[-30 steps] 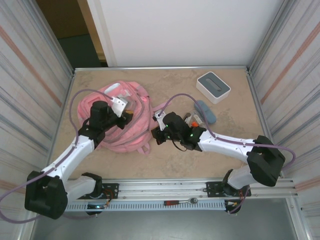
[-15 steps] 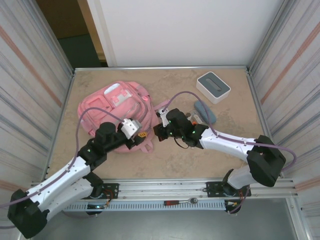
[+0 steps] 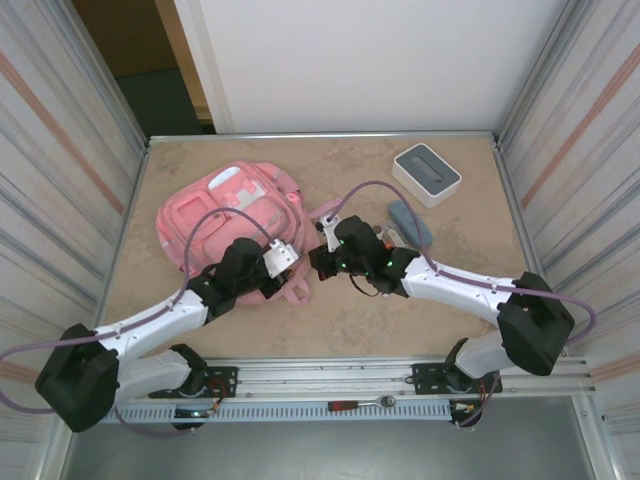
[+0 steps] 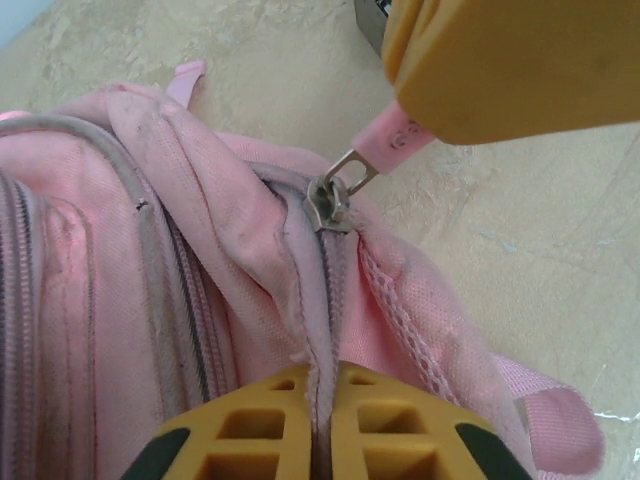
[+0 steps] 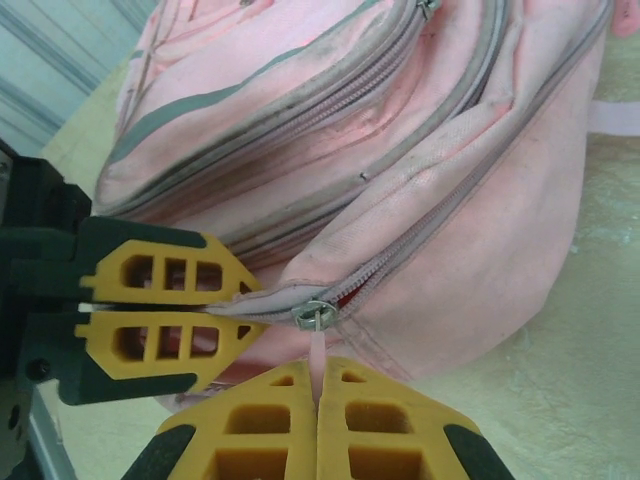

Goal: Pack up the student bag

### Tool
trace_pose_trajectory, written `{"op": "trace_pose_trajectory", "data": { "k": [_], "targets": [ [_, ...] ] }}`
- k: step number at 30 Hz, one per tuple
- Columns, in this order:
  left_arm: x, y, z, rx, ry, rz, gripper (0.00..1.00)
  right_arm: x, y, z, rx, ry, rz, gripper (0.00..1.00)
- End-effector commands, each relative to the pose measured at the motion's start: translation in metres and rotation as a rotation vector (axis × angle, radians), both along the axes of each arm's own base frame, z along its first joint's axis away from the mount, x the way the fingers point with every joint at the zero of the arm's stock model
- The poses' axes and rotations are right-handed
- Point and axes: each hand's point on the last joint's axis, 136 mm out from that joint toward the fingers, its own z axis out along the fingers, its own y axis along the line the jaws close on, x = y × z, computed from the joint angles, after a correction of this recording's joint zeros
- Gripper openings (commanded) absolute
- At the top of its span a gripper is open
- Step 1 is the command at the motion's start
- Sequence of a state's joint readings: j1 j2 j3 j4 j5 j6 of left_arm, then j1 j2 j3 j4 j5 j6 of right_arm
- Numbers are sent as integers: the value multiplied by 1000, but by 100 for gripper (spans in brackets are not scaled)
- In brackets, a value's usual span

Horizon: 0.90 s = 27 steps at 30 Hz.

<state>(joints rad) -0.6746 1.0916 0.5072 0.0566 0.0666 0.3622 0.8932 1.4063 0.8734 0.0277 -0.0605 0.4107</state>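
The pink student bag [image 3: 232,212] lies flat at the table's back left, front pockets up. At its near right corner both grippers meet. My left gripper [image 4: 322,372] is shut on the fabric edge beside the zipper [image 4: 318,300], just behind the metal slider [image 4: 331,203]. My right gripper [image 5: 318,368] is shut on the pink pull tab [image 5: 318,348] of that slider [image 5: 317,315]. In the right wrist view the left gripper [image 5: 250,307] pinches the grey zipper tape from the left. A short gap in the zipper shows red inside. From above, the left gripper [image 3: 286,262] and right gripper [image 3: 318,262] sit close together.
A white-and-grey box [image 3: 427,173] stands at the back right. A blue-grey oblong item [image 3: 411,222] lies beside the right forearm. A red-handled tool [image 3: 360,404] rests on the front rail. Bare tabletop runs along the near edge.
My left arm came down off the top of the bag to its near right corner and shut on the zipper edge. The bag settled flat. The right gripper kept its hold.
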Motion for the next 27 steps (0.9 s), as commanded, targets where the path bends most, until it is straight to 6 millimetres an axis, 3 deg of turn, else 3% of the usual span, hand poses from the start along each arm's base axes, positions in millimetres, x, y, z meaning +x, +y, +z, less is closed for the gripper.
{"op": "trace_pose_trajectory", "data": {
  "k": [1,6,16,22,27],
  "targets": [
    [-2,-3,26,-68,-90,-26,3,22,-23,16,-29,-57,-132,0],
    [-15,0,46,-149,-159,-64,0,45,-52,5,-156,-86,-282,0],
    [-27,2,54,-209,-192,-103,1,83,-81,-1,-219,-77,-418,0],
    [-24,18,59,-251,-203,-49,1,107,-75,-11,-191,-25,-396,0],
    [-16,45,66,-311,-234,72,5,122,-58,-16,-137,29,-331,0]
  ]
}}
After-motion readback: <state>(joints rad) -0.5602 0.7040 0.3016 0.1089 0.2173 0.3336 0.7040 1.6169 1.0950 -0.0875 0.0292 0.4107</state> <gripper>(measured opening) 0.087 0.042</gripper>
